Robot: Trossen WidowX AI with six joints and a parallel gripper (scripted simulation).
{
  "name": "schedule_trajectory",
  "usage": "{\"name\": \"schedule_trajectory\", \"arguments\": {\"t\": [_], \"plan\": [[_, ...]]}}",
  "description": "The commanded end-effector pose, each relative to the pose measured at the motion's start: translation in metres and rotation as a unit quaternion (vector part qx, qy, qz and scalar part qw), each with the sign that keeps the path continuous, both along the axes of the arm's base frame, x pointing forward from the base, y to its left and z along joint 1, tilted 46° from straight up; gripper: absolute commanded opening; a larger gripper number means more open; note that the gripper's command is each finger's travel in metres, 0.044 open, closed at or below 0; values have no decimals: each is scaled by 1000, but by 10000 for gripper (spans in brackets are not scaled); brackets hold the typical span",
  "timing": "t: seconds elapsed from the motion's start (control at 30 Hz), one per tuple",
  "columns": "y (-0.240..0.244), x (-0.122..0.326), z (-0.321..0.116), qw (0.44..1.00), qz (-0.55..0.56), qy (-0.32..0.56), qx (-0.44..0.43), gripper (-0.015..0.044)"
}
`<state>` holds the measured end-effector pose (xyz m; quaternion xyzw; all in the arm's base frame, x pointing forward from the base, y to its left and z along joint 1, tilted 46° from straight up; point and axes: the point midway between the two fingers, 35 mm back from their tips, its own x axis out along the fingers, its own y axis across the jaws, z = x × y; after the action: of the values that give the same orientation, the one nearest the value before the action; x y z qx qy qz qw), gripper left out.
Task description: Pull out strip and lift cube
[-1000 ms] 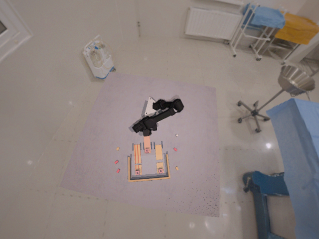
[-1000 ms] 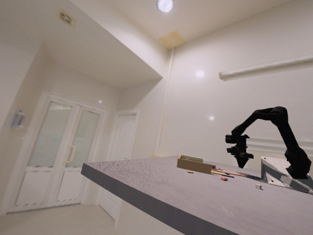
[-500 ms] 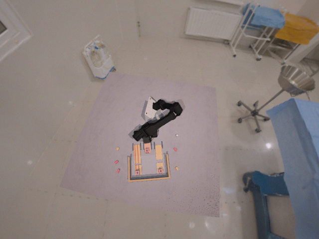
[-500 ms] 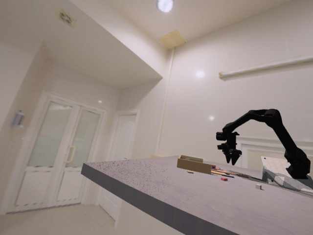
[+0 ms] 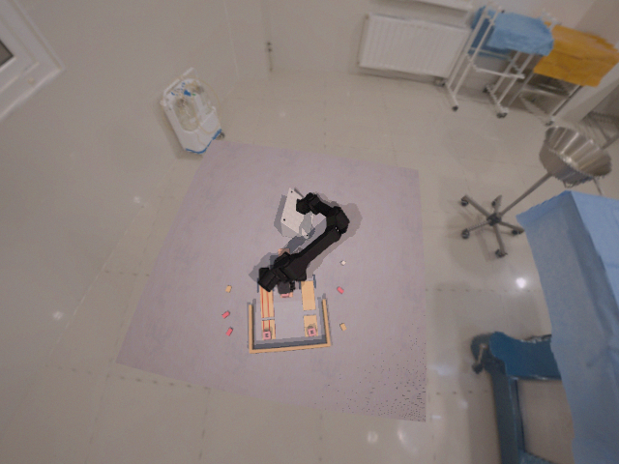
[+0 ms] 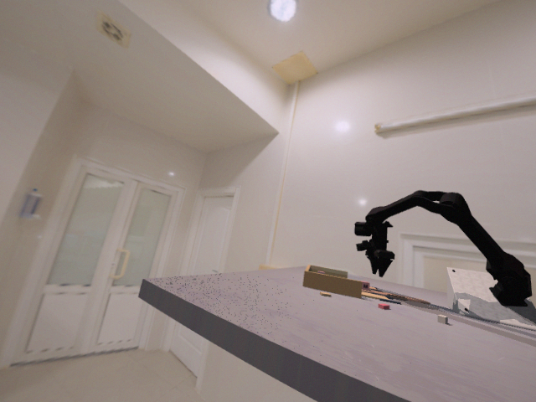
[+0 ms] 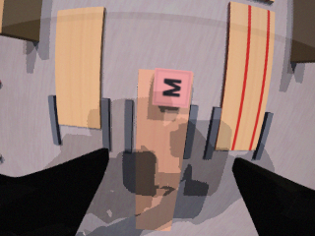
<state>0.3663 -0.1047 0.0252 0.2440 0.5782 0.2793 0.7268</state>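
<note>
A plain salmon strip [image 7: 159, 128] [image 5: 283, 250] lies between dark rails [image 7: 129, 125]. The pink cube marked M [image 7: 172, 88] [image 6: 365, 286] sits on its far end, and partly shows beside the arm in the top view. The strip reaches well out of the wooden frame [image 5: 289, 349] [image 6: 331, 284]. My gripper [image 7: 172, 160] [image 6: 378, 274] is open and empty, above the table over the strip's near part. A plain tan strip [image 7: 79, 64] [image 5: 308, 294] and a red-lined strip [image 7: 238, 74] [image 5: 267, 304] lie on either side. Each shows a gap before its rear piece.
Two more pink cubes [image 5: 266, 334] [image 5: 311, 332] sit on the rear pieces inside the frame. Small red blocks [image 5: 340, 289] [image 6: 383, 306], tan blocks [image 5: 228, 288] and a white block [image 5: 342, 262] [image 6: 442, 319] lie around. A white angled panel [image 5: 295, 215] stands by the arm's base.
</note>
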Motion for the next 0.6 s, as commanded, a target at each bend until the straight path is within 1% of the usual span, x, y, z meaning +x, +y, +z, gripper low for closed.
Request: {"name": "schedule_trajectory", "arguments": {"t": [0.0, 0.27, 0.5, 0.57], "plan": [[1, 14, 2, 1000, 0, 3, 5, 440], [2, 45, 9, 1000, 0, 2, 5, 440], [8, 47, 3, 1000, 0, 2, 5, 256], [10, 48, 1, 1000, 0, 2, 5, 250]]}}
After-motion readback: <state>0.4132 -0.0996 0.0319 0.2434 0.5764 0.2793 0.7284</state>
